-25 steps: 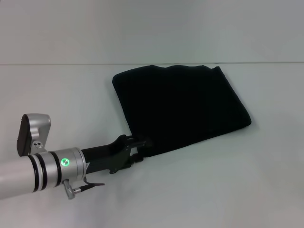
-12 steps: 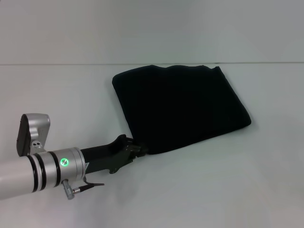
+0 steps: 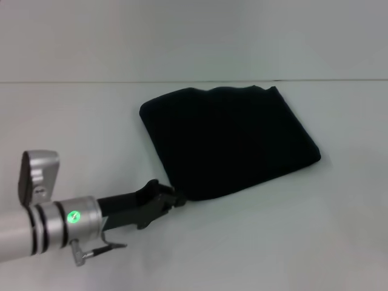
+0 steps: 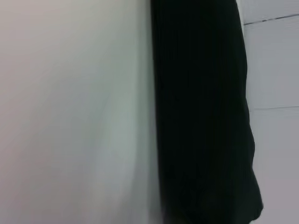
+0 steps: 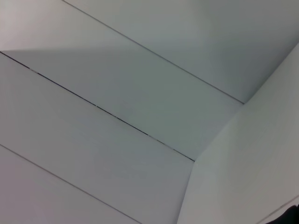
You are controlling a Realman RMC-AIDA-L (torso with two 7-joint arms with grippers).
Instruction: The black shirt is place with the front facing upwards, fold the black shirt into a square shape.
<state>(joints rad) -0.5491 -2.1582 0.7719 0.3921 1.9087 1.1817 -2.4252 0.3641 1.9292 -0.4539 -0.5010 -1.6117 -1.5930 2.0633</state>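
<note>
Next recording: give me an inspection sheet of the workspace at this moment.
Surface: plain white table.
Job's things: black shirt lies folded into a rough square, right of centre; no lettering visible.
Clutter: nothing seen.
Grippers: left gripper low at the shirt's near-left corner; right gripper not in view.
Cables: a short grey lead at the left arm's cuff.
Surroundings: white panelled wall behind the table.

A plain, pale grey-white counter spreads across the head view, meeting a wall of the same tone along a thin line at the far edge. Directly on it lies the black shirt, plain black cloth folded into a rough, slightly skewed square, flat, right of centre.
</note>
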